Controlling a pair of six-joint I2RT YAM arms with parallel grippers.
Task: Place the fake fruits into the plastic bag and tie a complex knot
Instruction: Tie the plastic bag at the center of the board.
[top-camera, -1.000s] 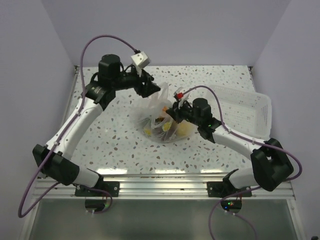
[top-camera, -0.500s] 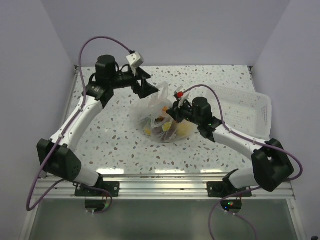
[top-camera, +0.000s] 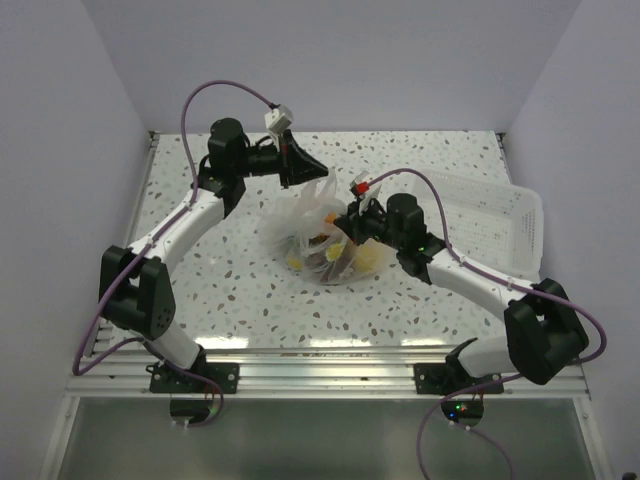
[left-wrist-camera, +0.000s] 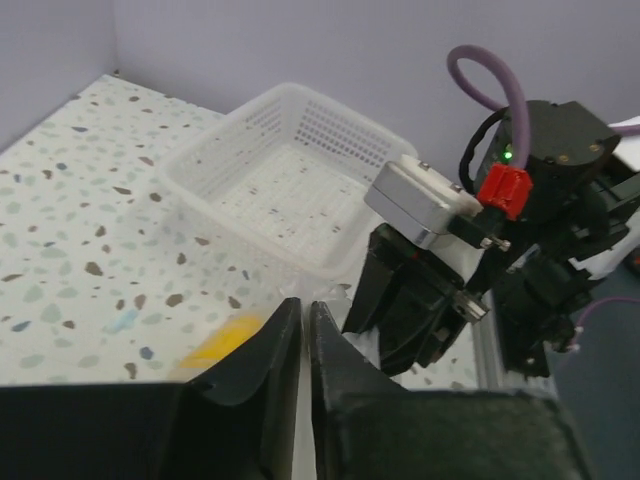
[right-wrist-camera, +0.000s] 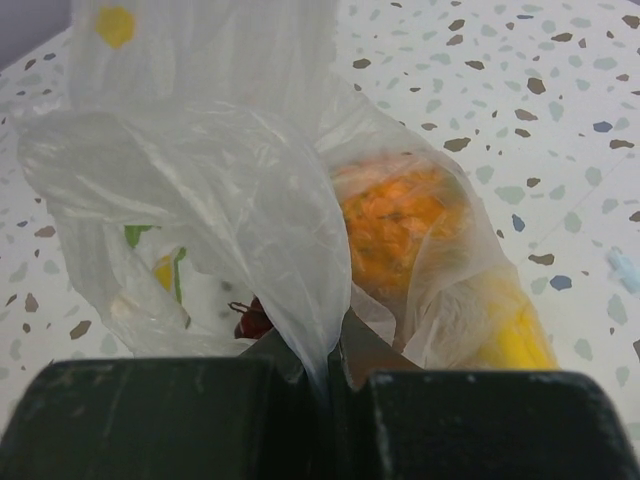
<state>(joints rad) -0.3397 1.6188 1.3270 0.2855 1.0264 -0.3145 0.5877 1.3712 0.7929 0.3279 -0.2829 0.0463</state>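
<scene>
The clear plastic bag (top-camera: 308, 215) lies mid-table with the fake fruits inside: an orange one (right-wrist-camera: 400, 215), a yellow one (right-wrist-camera: 515, 340) and a dark red one (right-wrist-camera: 255, 320). My right gripper (right-wrist-camera: 335, 350) is shut on a fold of the bag's film (right-wrist-camera: 220, 170); from above it (top-camera: 341, 228) sits at the bag's right side. My left gripper (top-camera: 320, 177) reaches in from the far left to the bag's raised upper flap. Its jaws (left-wrist-camera: 303, 305) are almost shut, with a thin strip of white seen between them. No knot is in view.
A white slotted basket (top-camera: 495, 225) stands at the right, also seen past the left fingers (left-wrist-camera: 290, 165). The right wrist and its camera (left-wrist-camera: 425, 200) sit close in front of the left gripper. Walls border the table at left, back and right.
The left arm lowered its gripper a little toward the bag's upper flap; its jaws were open wide, then almost closed. The right arm and the bag stayed put.
</scene>
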